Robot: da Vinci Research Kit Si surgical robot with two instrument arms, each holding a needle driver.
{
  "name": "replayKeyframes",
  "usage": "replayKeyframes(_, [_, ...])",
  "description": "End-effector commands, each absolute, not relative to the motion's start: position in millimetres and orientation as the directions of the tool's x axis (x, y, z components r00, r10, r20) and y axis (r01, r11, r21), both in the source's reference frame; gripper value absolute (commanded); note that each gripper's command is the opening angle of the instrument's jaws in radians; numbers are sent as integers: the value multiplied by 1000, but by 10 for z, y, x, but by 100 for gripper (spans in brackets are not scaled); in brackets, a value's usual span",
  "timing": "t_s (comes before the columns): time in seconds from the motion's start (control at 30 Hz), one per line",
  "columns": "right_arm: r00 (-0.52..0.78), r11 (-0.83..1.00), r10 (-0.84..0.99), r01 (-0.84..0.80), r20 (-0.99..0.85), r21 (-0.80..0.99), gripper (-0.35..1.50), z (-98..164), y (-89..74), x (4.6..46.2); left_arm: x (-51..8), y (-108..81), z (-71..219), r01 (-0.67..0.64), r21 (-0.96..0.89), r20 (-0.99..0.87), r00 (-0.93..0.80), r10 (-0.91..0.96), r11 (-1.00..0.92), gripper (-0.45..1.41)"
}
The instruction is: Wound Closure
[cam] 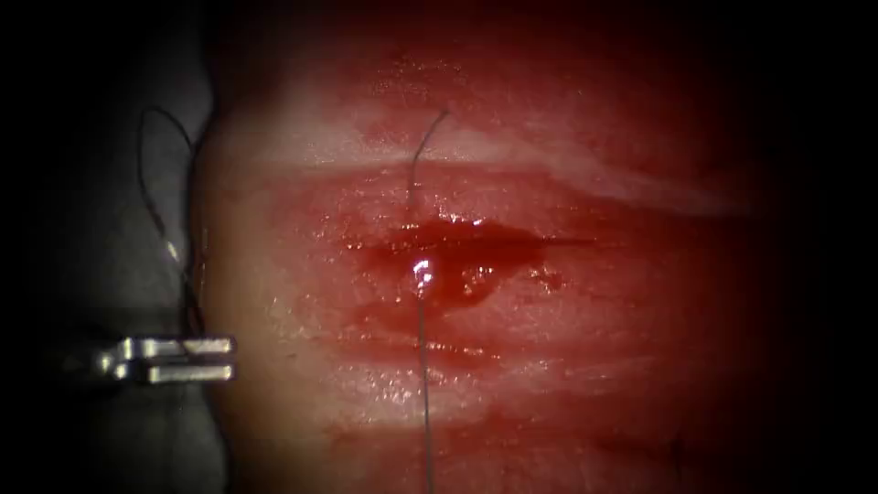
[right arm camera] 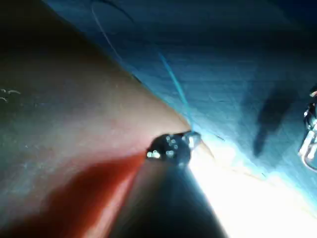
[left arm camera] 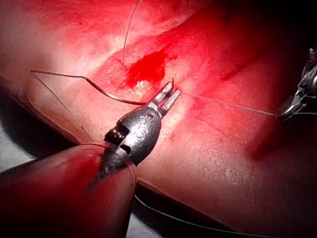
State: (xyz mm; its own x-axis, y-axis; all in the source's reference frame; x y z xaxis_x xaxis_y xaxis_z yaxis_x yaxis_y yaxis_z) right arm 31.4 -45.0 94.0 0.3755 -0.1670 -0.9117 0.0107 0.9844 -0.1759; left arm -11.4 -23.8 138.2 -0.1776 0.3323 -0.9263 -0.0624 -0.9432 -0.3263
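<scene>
Endoscope view: the tissue [cam: 594, 366] is seen as a red, glistening, faintly banded slab. Its cut [cam: 549, 241] is a dark slit whose long axis runs across the picture, and it is pooled with glossy red fluid [cam: 466, 274]. A thin dark thread [cam: 423, 384] is led down to the cut from above and on toward the lower edge of the view, where it is cut off. A bright glint sits where it meets the fluid, and its entry is hidden there. At the tissue's left edge, over grey cloth [cam: 110, 274], the left end effector [cam: 230, 359] is seen as two flat metal bars pointing right. In the left wrist view this end effector [left arm camera: 174, 91] is closed to a narrow gap on what is taken for the needle [left arm camera: 116, 94], a dark curved wire thicker than the thread. It is gripped close to its point, which pokes out just beyond the tips. The needle [cam: 183, 284] lies outside the tissue, left of the cut, with its arc running roughly up and down along the tissue's edge, and finer thread loops on from its far end. The thread is stretched taut to the right end effector [left arm camera: 285, 113]. That tool is blurred here and in its own wrist view [right arm camera: 193, 139], so its grip cannot be told.
</scene>
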Motion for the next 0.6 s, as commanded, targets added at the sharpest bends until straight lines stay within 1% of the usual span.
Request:
replayKeyframes(0.03, [374,985,-164,17,-913,-170,-35,941,-462,318,-119,-249,1388,-61,-332,-925,-177,337,-941,-45])
replayKeyframes(0.6, [374,988,-156,74,-914,-138,-35,899,-503,328,-119,-249,1387,-61,-332,-925,-177,337,-941,-45])
